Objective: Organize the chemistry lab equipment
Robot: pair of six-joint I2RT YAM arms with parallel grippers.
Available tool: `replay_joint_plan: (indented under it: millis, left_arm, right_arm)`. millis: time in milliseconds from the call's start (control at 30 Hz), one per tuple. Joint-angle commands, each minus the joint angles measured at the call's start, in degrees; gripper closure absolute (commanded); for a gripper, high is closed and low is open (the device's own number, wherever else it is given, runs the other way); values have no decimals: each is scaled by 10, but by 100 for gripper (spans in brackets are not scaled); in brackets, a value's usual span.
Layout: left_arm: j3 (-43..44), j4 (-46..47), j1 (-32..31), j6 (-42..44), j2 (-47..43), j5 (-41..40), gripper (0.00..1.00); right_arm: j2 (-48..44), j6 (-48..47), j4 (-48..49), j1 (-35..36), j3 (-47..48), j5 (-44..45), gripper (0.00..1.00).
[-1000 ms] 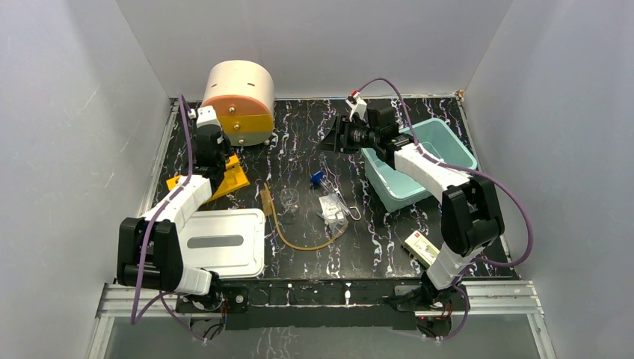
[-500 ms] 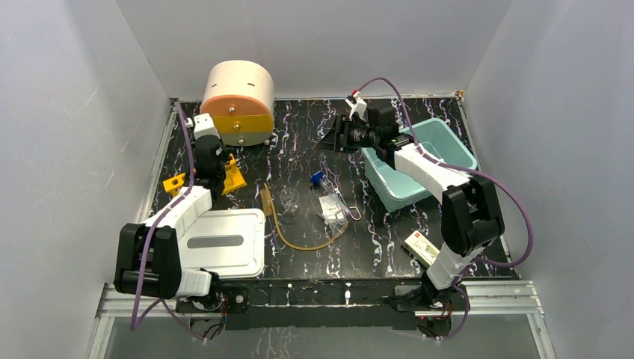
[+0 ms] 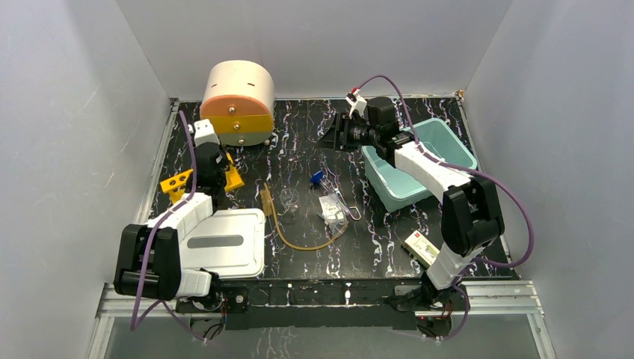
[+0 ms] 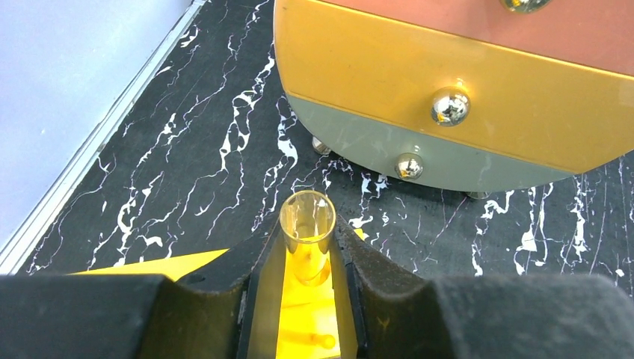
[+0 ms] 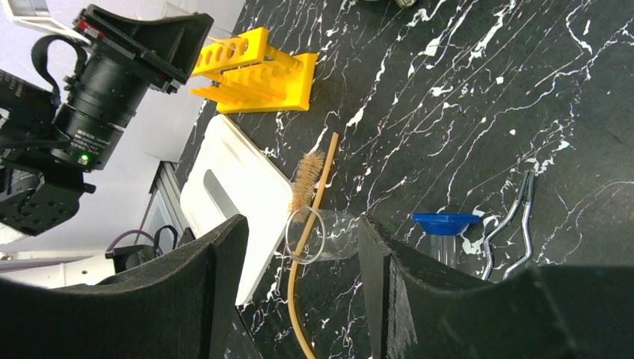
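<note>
I have a glass test tube [image 4: 306,224] pinched in the left gripper [image 4: 306,250]. The jaws are drawn in narrow, one finger on each side of the tube, and its open mouth faces my wrist camera. It hangs directly over the orange-yellow holed rack [image 3: 178,182], which sits at the left of the black marbled table [image 3: 299,149]. I cannot tell whether the tube's lower end has entered a hole.

The other loose pieces lie in a group near the middle of the table. The tiny clear glass flask [image 5: 321,235] is on its side. A bristle brush head [image 5: 305,183] is just beside it, and the amber rubber hose [image 3: 299,243] curves past toward the near edge. To the flask's right are the blue-tipped piece [image 5: 446,223], then the wire metal clamp [image 5: 516,213], with the clear packet [image 3: 333,208] next to them.

The right gripper [image 3: 334,137] hovers above the table behind that group. Its jaws are spread wide and hold nothing.

Behind the rack stands a round drawer unit [image 3: 238,101] with metal knobs. A white lid [image 3: 220,243] lies flat by the left arm's base. A teal bin [image 3: 448,142] sits at the right, and a small box [image 3: 421,247] is near the right arm's base.
</note>
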Motion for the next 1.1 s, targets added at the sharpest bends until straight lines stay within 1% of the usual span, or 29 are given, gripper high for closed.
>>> replay_joint_plan:
  millis: [0, 33, 133, 233, 433, 500, 567, 667, 800, 867, 967, 1067]
  left_arm:
    - [-18, 37, 5, 3, -20, -24, 72]
    - [-19, 37, 5, 2, -20, -26, 67]
    - [-18, 35, 4, 1, -27, -34, 47]
    - [1, 4, 5, -1, -39, -37, 34]
    - [71, -124, 5, -41, -57, -42, 21]
    - [90, -159, 5, -57, -76, -40, 15]
    - [106, -195, 5, -66, -97, -42, 12]
    - [170, -303, 5, -94, -119, -73, 9]
    - [262, -418, 5, -97, -136, -68, 9]
    - [318, -477, 5, -99, -127, -31, 8]
    - [410, -585, 5, -111, -95, 102, 5]
    - [457, -650, 5, -149, -83, 218, 2]
  right_arm:
    - [-3, 2, 7, -1, 33, -11, 36]
    - [-2, 2, 7, -1, 34, -11, 36]
    - [0, 2, 6, -1, 36, -9, 36]
    - [1, 2, 5, -1, 36, -7, 36]
    - [-2, -4, 7, -1, 33, -5, 36]
    - [-3, -8, 8, -2, 33, -4, 36]
    - [-4, -10, 3, -1, 34, -2, 35]
    - [0, -20, -28, -2, 52, 1, 33]
    - [-4, -22, -57, -1, 64, 26, 32]
    - [-15, -22, -62, -2, 59, 43, 33]
    - [-21, -30, -95, -1, 67, 60, 33]
    - [-23, -39, -129, 0, 80, 79, 33]
